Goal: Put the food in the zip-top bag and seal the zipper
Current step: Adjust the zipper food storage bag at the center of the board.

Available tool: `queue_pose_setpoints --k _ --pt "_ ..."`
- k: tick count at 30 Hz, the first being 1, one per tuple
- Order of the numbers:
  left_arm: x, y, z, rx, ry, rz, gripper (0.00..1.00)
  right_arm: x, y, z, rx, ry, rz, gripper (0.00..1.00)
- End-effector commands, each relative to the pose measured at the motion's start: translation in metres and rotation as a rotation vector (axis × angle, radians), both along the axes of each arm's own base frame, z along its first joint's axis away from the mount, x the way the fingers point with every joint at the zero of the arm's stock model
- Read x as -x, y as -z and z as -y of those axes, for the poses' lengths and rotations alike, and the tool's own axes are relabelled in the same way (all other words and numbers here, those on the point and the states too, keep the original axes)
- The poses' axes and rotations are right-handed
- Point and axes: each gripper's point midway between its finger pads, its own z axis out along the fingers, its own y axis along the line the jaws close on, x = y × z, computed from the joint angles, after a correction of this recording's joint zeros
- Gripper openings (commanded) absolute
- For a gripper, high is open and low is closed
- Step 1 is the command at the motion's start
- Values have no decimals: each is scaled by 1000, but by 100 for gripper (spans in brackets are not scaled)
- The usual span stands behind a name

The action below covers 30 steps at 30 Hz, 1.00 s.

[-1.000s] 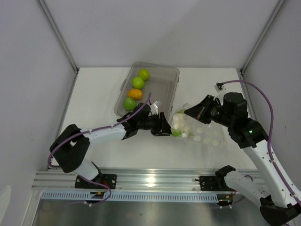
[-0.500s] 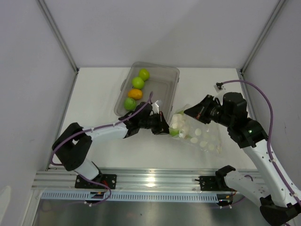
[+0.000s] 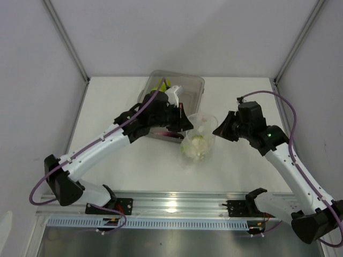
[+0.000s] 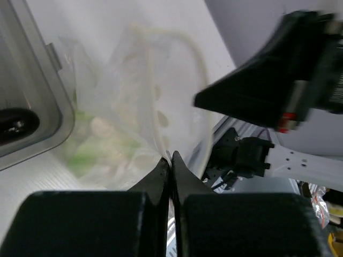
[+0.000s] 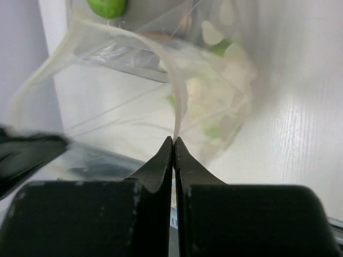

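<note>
Hanging between left pincer [image 4: 170,160] and right pincer [image 5: 174,142], both clamped on its rim, zip-top bag [image 3: 200,135] holding cauliflower-like piece [image 3: 195,149].

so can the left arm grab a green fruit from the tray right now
Probably not: its fingers are shut on the bag rim, so it would have to let go first.

Past the black fingers [image 5: 155,171] of the right gripper [image 5: 173,140], the zip-top bag [image 5: 236,91] is clear, holding white-and-green food [image 5: 214,35]. Up-left of them a round fruit [image 5: 107,6] is bright green; the tray [image 3: 194,83] looks translucent grey, perhaps.
</note>
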Motion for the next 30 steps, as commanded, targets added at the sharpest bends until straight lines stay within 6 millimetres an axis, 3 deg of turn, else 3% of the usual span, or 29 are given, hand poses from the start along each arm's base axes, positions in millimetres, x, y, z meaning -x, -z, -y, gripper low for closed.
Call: queue_pose_setpoints --k 1,4,6,7,10,19,24,26,27,30 --pt "18 -60 -8 -8 73 141 1 -6 -32 5 16 2 100 0" --pt "26 -75 -3 46 130 150 1 -4 -56 10 13 8 166 0" --pt "27 -68 3 22 181 124 1 -8 -53 13 30 11 171 0" --pt "22 -53 10 -6 194 86 1 -10 -45 16 45 18 138 0" --pt "21 -45 18 24 202 73 1 -9 -43 17 46 21 130 0" --pt "-4 -3 24 -31 165 13 4 -15 -55 30 82 60 176 0" --pt "-17 22 30 -31 186 -41 14 -20 -27 31 101 62 125 0" --pt "-17 24 32 -25 197 -54 23 -20 -23 31 97 64 118 0" --pt "-19 28 31 -24 191 -58 35 -19 -19 31 97 63 113 0" --pt "-21 27 27 -23 175 -43 48 -18 -15 33 98 65 103 0"
